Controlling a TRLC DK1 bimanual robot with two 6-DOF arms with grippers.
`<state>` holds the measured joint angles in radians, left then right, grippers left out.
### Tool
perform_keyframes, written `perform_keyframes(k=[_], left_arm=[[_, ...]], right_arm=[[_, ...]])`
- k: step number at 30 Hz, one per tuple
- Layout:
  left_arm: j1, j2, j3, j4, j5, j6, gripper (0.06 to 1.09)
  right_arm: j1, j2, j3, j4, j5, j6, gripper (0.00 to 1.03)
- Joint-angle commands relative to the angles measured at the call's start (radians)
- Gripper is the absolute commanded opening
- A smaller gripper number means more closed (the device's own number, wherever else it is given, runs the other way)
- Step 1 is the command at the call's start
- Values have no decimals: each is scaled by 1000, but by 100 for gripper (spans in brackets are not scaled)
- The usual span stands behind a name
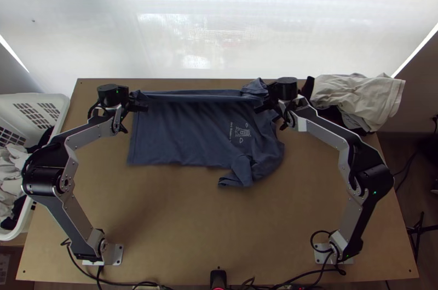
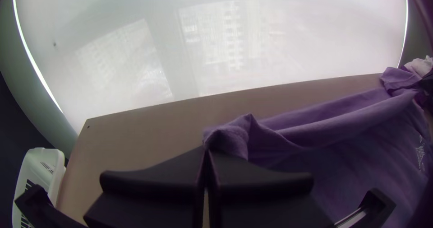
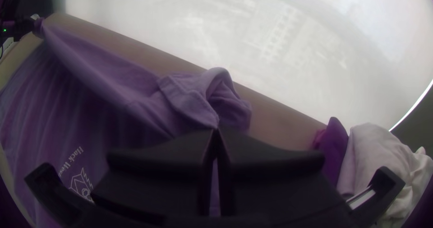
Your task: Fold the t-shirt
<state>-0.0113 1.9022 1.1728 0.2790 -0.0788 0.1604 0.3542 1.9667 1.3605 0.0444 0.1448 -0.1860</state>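
One blue t-shirt (image 1: 186, 137), mostly spread, left gripper (image 1: 146, 104) and right gripper (image 1: 258, 108) pinching its far side

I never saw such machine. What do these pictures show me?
The machine is a left arm and a right arm at a wooden table. The top view looks down from high over the table's near edge; each wrist view comes from a camera on that arm's wrist. On the table lies a blue t-shirt, mostly spread. The left gripper pinches its far hem corner, the right gripper its far side near the sleeve; cloth runs in a loose fold between. Other clothes lie at the far right corner; a white basket stands left.
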Motion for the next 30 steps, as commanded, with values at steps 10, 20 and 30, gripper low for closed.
perform_keyframes(k=[10,20,30], left_arm=[[-18,-45,-127,17,4,5,9],[-10,-43,-148,-41,4,5,81],[51,-219,-157,-278,79,-24,101]], right_arm=[[12,-35,-146,2,-1,2,3],[9,-51,-166,22,-30,6,77],[-20,-186,-212,-11,-60,33,97]])
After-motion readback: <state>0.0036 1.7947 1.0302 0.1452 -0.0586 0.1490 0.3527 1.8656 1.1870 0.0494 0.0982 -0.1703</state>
